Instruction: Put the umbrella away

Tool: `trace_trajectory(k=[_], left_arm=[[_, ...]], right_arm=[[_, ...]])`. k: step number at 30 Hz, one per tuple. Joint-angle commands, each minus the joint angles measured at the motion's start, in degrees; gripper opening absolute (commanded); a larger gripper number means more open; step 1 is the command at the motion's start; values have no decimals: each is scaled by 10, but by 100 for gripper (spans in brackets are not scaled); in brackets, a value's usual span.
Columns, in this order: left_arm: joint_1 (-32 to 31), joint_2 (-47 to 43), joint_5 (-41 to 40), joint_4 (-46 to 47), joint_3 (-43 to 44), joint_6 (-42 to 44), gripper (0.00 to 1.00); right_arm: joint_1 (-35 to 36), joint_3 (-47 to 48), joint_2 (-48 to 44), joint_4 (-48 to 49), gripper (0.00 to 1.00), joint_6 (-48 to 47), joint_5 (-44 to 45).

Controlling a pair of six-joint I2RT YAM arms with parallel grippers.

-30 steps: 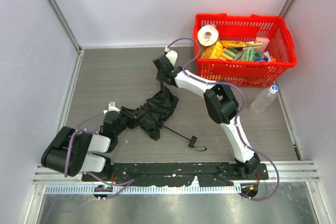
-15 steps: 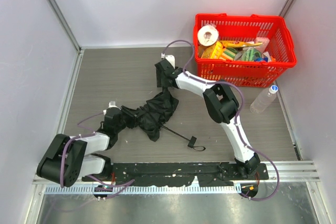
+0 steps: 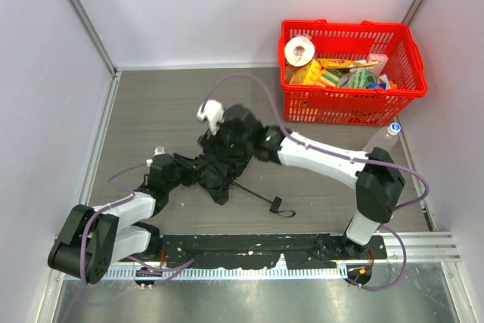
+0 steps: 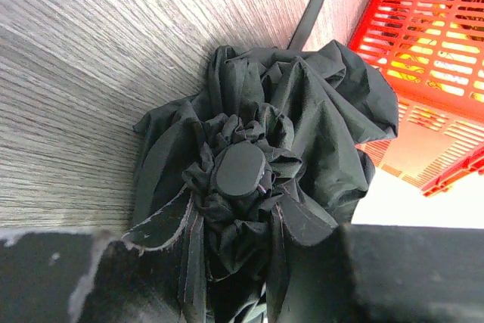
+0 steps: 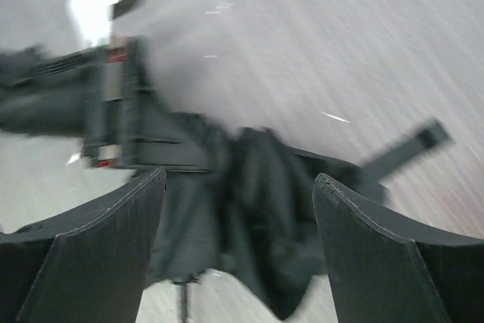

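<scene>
Closest to me, left of the centre, the left gripper (image 3: 179,170) lay low on the bench (image 3: 144,111). In its wrist view the two dark fingers (image 4: 68,277) stood on both sides of the bunched black fabric, and the fabric filled the gap between them, so I judged that it was closed on the umbrella (image 3: 219,166). A round black cap (image 4: 239,169) sat in the middle of the folds, just ahead of the fingers.

The umbrella itself lay crumpled on the bench, left of the centre and closer to the near edge than to the far one. Its thin shaft (image 3: 249,191) ran out from the fabric toward the near right, flat on the surface, and ended at the small wrist loop (image 3: 278,206).

Just beyond the bundle, the right gripper (image 3: 227,135) hung above its far side. Its fingers (image 5: 83,255) were spread wide with the black fabric under the gap (this view was blurred, so I could not tell whether they touched it).

Farther away, at the right edge, a clear plastic bottle (image 3: 382,141) stood beside the red basket (image 3: 348,100). The basket occupied the far right corner, full of packages, with a white paper roll (image 3: 299,50) on top.
</scene>
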Motion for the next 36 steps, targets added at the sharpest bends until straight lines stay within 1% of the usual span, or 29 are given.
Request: trace_trajectory(k=[1,2,5,6,7,8,9,10,12,14,15,17,18,20,21,22,23,25,26,27,28,29,30,31,32,33,34,35,36], left_arm=[[-2,-5,-19,-61,10,18,0],[-2,-10,-22,-71,13,19,0],[-2,-17,-28,-91,19,13,0],[-3,-18,-30,-103,25,9,0],[-2,-21,-32,-116,28,5,0],[-2,-21,-32,-121,28,0,0],[-3,-22,-32,-123,27,-4,0],[-2,-24,-32,-127,28,-7,0],[-2,-25,-34,-133,31,-9,0],[-3,-26,-37,-144,38,-12,0],[-2,-28,-36,-145,38,-12,0],[-2,-30,-37,-159,44,-13,0],[-2,-34,-36,-162,45,-15,0],[-2,-38,-36,-177,48,-17,0],[-3,-41,-36,-184,50,-17,0],[-2,-44,-37,-191,52,-17,0],[-2,-47,-37,-197,53,-18,0],[-3,-53,-38,-207,55,-23,0],[-1,-55,-37,-207,56,-23,0],[-2,-57,-38,-212,60,-23,0],[-3,-57,-38,-213,61,-22,0],[-2,-57,-39,-213,63,-24,0],[-2,-57,-39,-213,65,-25,0],[-2,-54,-37,-211,67,-25,0],[-2,-51,-32,-211,70,-25,0],[-2,-50,-29,-213,75,-24,0],[-2,-47,-25,-211,79,-22,0],[-2,-45,-24,-210,85,-16,0],[-3,-44,-26,-215,93,-7,0]], right_arm=[[63,-51,23,80,83,-76,-72],[68,-49,31,85,83,-74,-76],[101,-45,59,83,83,-91,-13],[106,-48,72,86,83,-98,-4],[112,-64,75,99,83,-98,2],[115,-76,77,123,82,-96,31],[121,-92,82,125,83,-97,52],[124,-102,84,153,83,-98,61],[131,-120,91,165,82,-104,82],[139,-120,102,156,82,-109,94],[140,-125,110,161,83,-112,112],[149,-121,131,172,82,-123,202],[152,-121,143,184,82,-127,260],[153,-130,154,198,82,-139,285],[153,-128,162,196,80,-137,293],[148,-113,179,170,77,-134,297],[146,-106,185,153,71,-118,294],[141,-102,192,115,61,-98,266],[140,-111,189,112,57,-91,248],[139,-113,188,112,47,-78,236],[131,-113,190,100,43,-71,216],[126,-114,192,96,34,-61,205],[118,-110,195,90,28,-60,185],[112,-104,196,78,21,-58,164],[106,-93,197,71,16,-49,147],[91,-85,199,51,6,-41,106],[82,-75,204,42,2,-26,86],[67,-71,205,29,1,-21,48],[62,-63,210,21,1,-13,38]])
